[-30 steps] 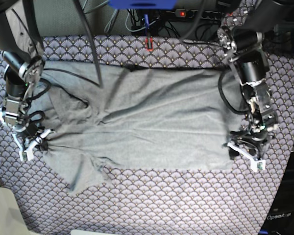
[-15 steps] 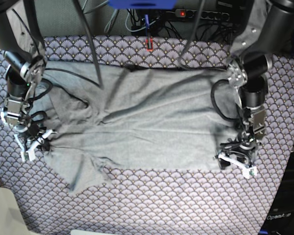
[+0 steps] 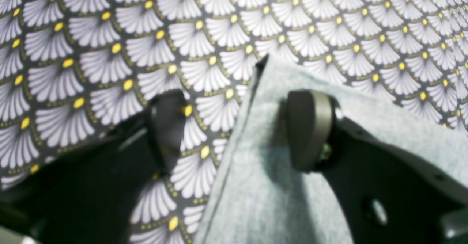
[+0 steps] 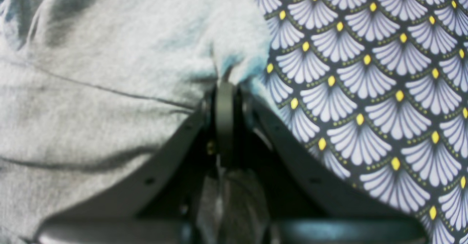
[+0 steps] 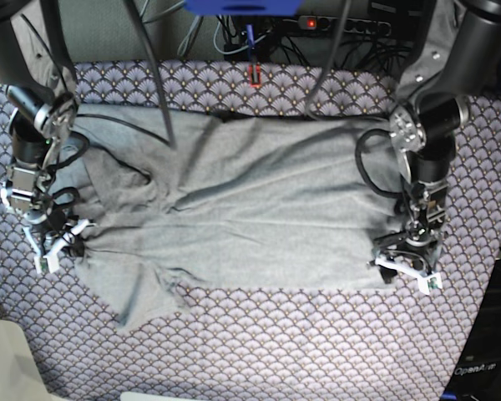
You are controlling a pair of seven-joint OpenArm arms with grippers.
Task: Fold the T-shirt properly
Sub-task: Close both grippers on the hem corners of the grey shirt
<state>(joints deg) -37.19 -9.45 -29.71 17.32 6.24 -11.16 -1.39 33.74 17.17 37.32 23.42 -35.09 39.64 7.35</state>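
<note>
Plain light heather-grey short-sleeved knit T-shirt (image 5: 250,209) spread flat across counter draped in purple-grey scallop-patterned cloth with yellow dots (image 5: 259,342), lying between the two end effectors.

Right end effector (image 5: 58,242) clamped tight on a pinch of the grey knit at the shirt's edge; in right wrist view, pads (image 4: 225,119) pressed together with a small tuft of fabric (image 4: 226,68) bunched just ahead of the tips. Shirt body stretching away to that end effector's left, patterned cloth (image 4: 365,90) bare to its right. Creases radiating from the pinch point.

Left end effector (image 5: 409,263) spread wide, straddling the shirt's opposite corner. In left wrist view, one finger (image 3: 309,127) resting over the grey fabric (image 3: 270,185), the other finger (image 3: 168,130) over bare patterned cloth (image 3: 109,54) just beside the shirt's edge. Corner of the shirt (image 3: 263,63) pointing ahead of the tips, thin dark trim showing there. Fabric edge running between the two fingers, not pinched.

Loose sleeve (image 5: 142,301) lying just beyond the right end effector toward the counter's near edge, wrinkled.
</note>
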